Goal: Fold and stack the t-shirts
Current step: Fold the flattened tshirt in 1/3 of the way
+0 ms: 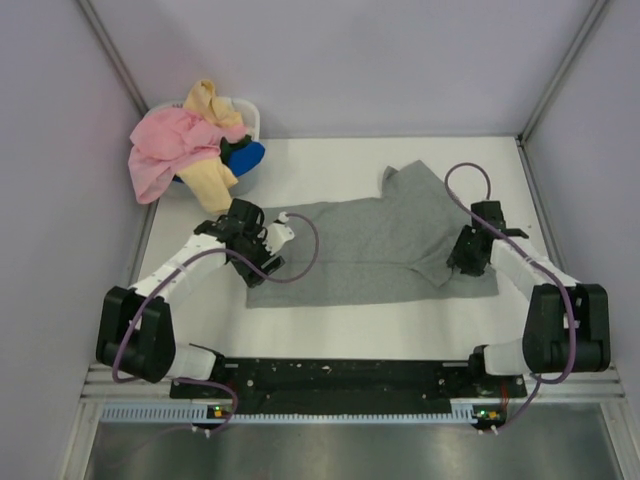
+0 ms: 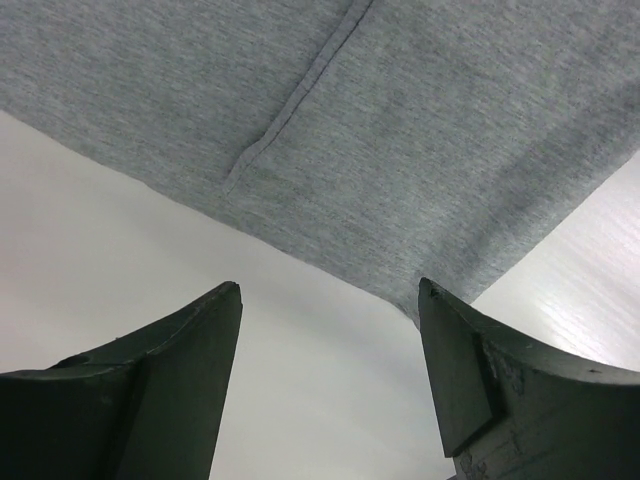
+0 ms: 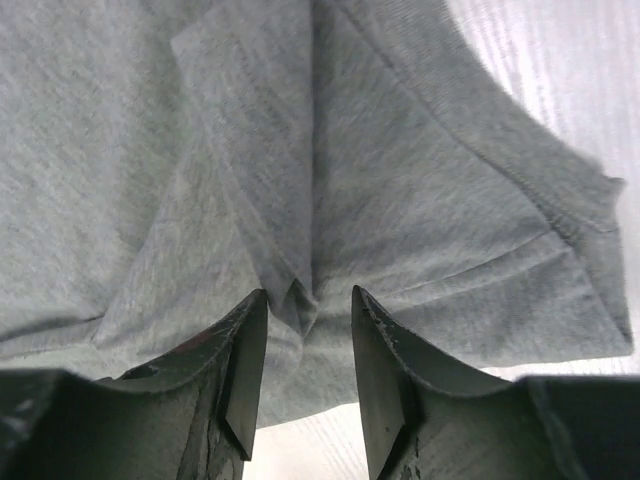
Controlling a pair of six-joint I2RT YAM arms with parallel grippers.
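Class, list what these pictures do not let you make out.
Basket: top view, pink shirt and yellow shirt cover its contents.
Blue shirt: top view, mostly hidden by them.
Grey shirt: both wrist views cut it off at the edges.

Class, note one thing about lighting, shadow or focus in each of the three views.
Top external: soft, even light, the grey t-shirt casting barely any shadow. Left wrist: the left gripper's fingers are dark, underlit; the table shows a pale sheen. Right wrist: knit sharp, a shadow in the fold.
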